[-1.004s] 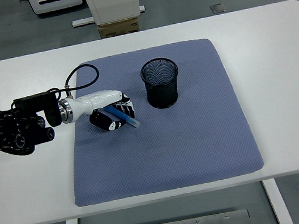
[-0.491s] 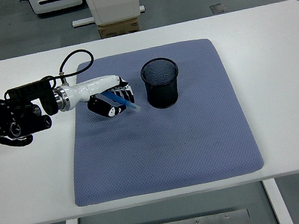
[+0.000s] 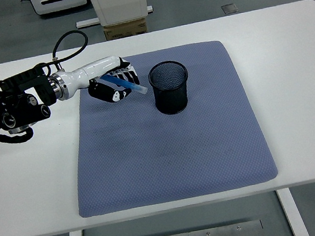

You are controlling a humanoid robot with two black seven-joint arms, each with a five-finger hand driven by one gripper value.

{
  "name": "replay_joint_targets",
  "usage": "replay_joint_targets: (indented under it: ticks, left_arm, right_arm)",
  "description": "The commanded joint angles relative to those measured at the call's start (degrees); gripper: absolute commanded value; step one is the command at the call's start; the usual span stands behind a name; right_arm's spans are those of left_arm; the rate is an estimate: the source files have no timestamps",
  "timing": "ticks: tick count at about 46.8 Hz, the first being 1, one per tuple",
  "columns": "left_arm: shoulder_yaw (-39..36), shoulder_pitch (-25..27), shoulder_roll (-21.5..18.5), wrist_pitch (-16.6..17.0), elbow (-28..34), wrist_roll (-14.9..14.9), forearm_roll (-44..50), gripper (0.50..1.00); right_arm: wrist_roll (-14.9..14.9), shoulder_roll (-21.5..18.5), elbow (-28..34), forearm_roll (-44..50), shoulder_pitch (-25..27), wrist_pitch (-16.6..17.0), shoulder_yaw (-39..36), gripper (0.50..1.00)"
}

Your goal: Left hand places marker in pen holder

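Where the left hand (image 3: 112, 84) reaches in over the far left part of the mat (image 3: 172, 152), its fingers are curled tight round a marker (image 3: 125, 86). The marker is a slim blue stick, bright and smooth, slanting down to the right; its free end juts from the fist and points at the holder (image 3: 170, 87), stopping just short of the rim. Neither hand nor marker touches the mat.

The hand has a glossy white shell on its back, with dark jointed fingers below. A metal ring joins it to the forearm, and a black cable loops up from the wrist. The arm behind is black and blocky, lying over the table (image 3: 291, 47) from the left edge.

The holder is a round black cup of fine wire mesh, upright, open at the top, with a solid rim. It stands on the mat, right of the hand.

The mat is a blue-grey sheet with rounded corners and a fine dimpled weave. The table is plain, smooth and white.
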State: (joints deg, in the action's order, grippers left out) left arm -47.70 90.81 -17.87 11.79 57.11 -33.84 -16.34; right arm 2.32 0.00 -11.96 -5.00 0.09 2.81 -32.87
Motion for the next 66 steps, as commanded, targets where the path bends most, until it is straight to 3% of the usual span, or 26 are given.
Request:
replay_joint_targets:
  ticks: [1, 13, 21, 39, 47, 66]
  left_arm:
    - [0.59, 0.42, -0.50, -0.19, 0.01, 0.00, 1.13, 0.500]
    - [3.76, 0.33, -0.59, -0.45, 0.01, 0.00, 1.66, 0.500]
    - [6.66, 0.33, -0.59, -3.44, 0.01, 0.00, 4.47, 0.500]
    - [12.98, -0.72, 0.29, -5.46, 0.10, 0.00, 6.85, 0.500]
    - [16.32, -2.22, 0.47, -7.31, 0.10, 0.00, 9.75, 0.500]
    - [24.76, -7.93, 2.40, -7.39, 0.10, 0.00, 10.98, 0.500]
  right_arm:
    - [-0.04, 0.00, 0.00, 0.08, 0.00, 0.00, 0.00, 1.000]
    - [-0.04, 0.00, 0.00, 0.00, 0.00, 0.00, 0.00, 1.000]
    - [0.05, 0.00, 0.00, 0.00, 0.00, 0.00, 0.00, 1.000]
    - [0.05, 0.00, 0.00, 0.00, 0.00, 0.00, 0.00, 1.000]
    - [0.05, 0.00, 0.00, 0.00, 0.00, 0.00, 0.00, 1.000]
    - [0.05, 0.00, 0.00, 0.00, 0.00, 0.00, 0.00, 1.000]
